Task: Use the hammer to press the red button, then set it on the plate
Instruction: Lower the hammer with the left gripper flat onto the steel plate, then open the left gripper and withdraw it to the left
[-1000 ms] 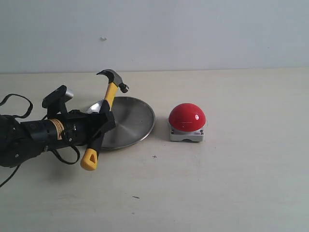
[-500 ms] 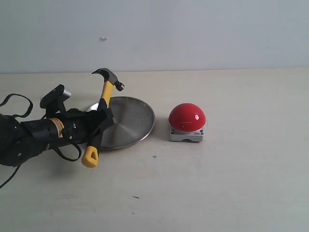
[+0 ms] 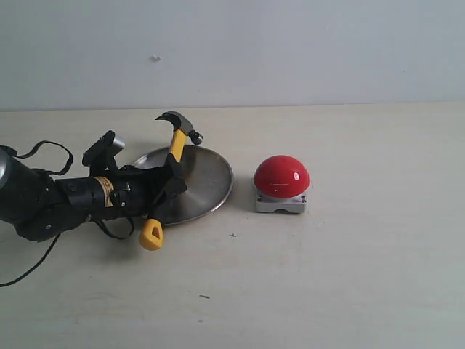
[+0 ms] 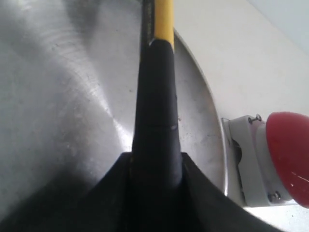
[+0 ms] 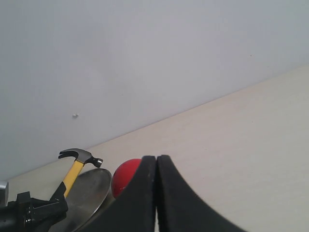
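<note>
The left tool is clenched round the black sleeve of the hammer, which stands tilted over the plate, head up and leaning toward the button, looped end low near the worktop. The right tool is pressed closed on nothing, off to the side. The button looks unpressed, and the head is well apart from it, and setting the hammer down on the plate is probably the step in hand. The grip sits far down a long shaft, so the hammer could pivot between the fingers when it meets the plate. The looped end or the arm, riding low, might also clip the plate's rim and drag it. Compared with half a second ago, arm and hammer have shifted toward the button: the head now hangs over the plate's far rim, and the looped end has moved the same way. Plate and button lie where they were.
</note>
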Tool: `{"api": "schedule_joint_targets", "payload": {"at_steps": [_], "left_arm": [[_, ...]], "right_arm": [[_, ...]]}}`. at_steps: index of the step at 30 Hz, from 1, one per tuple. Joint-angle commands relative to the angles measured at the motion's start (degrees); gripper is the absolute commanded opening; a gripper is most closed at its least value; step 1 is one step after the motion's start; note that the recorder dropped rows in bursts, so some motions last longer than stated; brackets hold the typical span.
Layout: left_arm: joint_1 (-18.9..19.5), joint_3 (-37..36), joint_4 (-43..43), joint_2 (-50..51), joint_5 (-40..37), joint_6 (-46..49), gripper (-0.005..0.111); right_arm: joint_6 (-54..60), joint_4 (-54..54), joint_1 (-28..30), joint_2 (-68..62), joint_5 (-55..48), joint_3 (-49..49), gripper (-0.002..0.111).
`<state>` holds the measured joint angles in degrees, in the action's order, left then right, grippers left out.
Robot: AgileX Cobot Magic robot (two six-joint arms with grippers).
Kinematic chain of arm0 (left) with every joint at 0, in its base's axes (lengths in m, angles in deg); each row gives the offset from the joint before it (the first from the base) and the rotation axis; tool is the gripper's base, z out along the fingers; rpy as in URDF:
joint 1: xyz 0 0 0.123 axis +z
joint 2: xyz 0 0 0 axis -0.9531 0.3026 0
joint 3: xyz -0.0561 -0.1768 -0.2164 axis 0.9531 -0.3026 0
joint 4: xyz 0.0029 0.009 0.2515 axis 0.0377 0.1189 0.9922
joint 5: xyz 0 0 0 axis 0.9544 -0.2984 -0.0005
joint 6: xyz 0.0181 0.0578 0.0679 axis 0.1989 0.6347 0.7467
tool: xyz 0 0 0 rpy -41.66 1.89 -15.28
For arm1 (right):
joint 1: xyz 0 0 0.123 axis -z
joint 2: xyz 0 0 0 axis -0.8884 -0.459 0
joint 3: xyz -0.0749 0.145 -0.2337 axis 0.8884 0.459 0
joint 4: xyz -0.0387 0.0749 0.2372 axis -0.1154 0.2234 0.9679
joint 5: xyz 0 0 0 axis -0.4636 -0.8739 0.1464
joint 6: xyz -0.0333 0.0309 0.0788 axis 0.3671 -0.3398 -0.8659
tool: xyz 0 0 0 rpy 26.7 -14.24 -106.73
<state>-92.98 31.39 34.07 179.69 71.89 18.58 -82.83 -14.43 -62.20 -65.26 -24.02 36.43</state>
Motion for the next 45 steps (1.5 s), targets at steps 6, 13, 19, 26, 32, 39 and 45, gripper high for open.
{"api": "schedule_joint_targets", "payload": {"at_steps": [6, 13, 19, 26, 32, 39, 45], "left_arm": [[-0.07, 0.78, -0.59, -0.01, 2.33, 0.44, 0.000], [-0.07, 0.91, -0.25, -0.01, 1.55, 0.96, 0.016], [-0.07, 0.91, -0.14, -0.01, 1.47, 0.96, 0.045], [0.04, 0.91, -0.14, -0.12, 1.47, 0.96, 0.045], [0.75, 0.36, 0.09, -2.09, 1.00, 0.96, 0.045], [3.33, -3.05, 1.53, -6.07, 1.00, 1.46, 0.043], [4.67, -7.37, 1.53, -9.40, 1.22, 2.91, 0.014]], "right_arm": [[0.08, -0.14, 0.35, 0.37, 0.28, 0.28, 0.000], [0.08, 0.21, 0.35, 0.37, 0.28, 0.28, 0.000], [0.08, 0.33, 0.35, 0.37, -0.14, 0.28, 0.000], [0.08, 0.33, 0.35, 0.37, -0.14, 0.28, 0.000], [0.08, 0.33, 0.35, 0.37, -0.14, 0.28, 0.000], [0.08, 0.33, 0.35, 0.37, -0.14, 0.28, 0.000], [0.08, 0.33, 0.35, 0.37, -0.14, 0.28, 0.000]]}}
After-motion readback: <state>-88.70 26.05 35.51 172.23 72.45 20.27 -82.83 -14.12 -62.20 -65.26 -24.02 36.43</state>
